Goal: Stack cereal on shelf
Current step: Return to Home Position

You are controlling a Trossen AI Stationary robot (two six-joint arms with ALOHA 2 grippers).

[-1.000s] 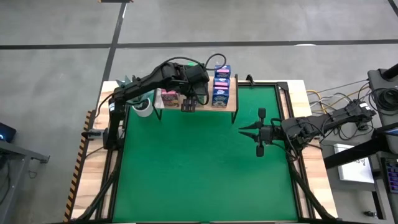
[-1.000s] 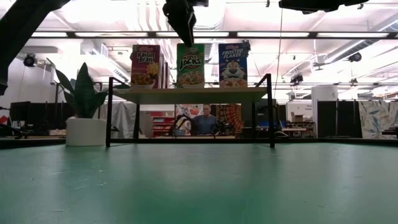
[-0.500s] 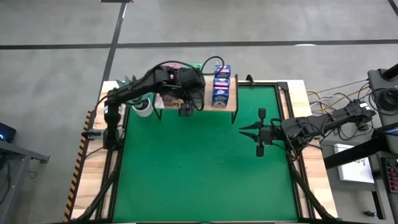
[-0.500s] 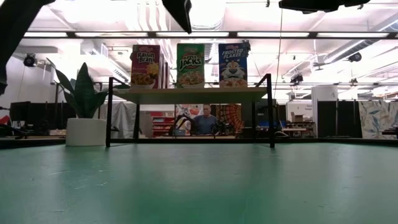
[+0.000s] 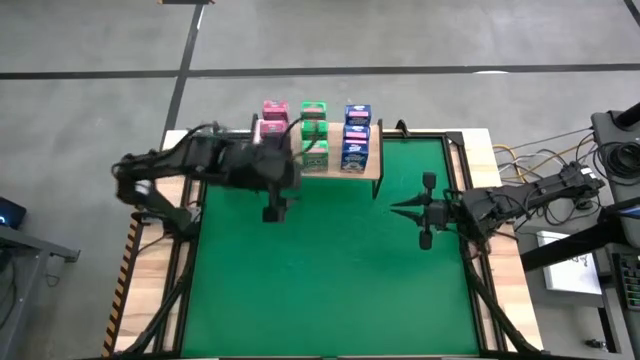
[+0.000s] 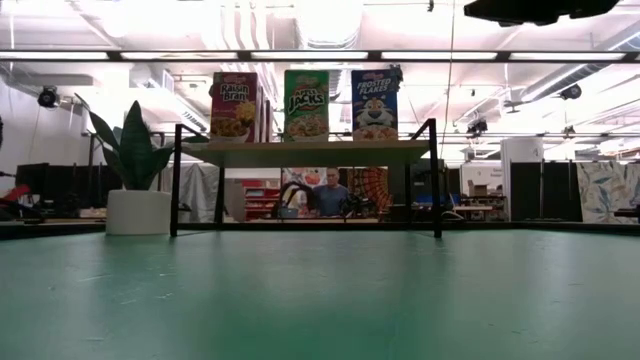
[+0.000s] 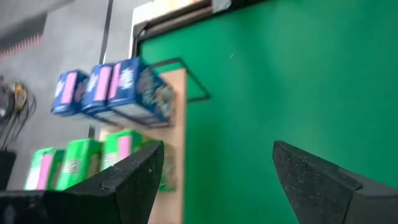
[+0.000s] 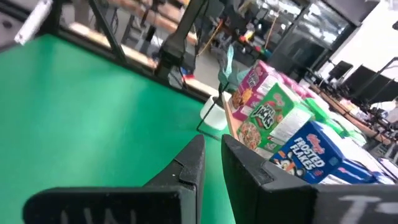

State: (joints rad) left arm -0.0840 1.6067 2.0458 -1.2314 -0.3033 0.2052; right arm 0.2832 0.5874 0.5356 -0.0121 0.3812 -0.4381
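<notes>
**High view: cereal [image 5: 314,128] on the shelf [image 5: 345,173], left tool [image 5: 272,211] empty over the worktop [image 5: 330,290]**

The cereal was seen standing on the shelf at the worktop's far edge, sorted by colour into the pink boxes [image 5: 272,112], the green boxes [image 5: 313,118] and the blue boxes [image 5: 357,132]. In the low view the front boxes were shown upright, side by side along the plank. The left tool was held above the green mat just in front of the shelf. Its fingers [image 7: 134,180] were spread wide with nothing between them. The right tool [image 5: 395,208] was parked near the worktop's right edge, its fingers [image 8: 189,165] drawn almost together and gripping nothing.

The shelf's long axis was laid across the worktop, from left to right, and the cereal lay beyond the left tool, towards the far side. The left arm was judged much the nearer of the two. A retreat to rest was therefore judged to call for motion away from the shelf, so that no box would be brushed.
</notes>
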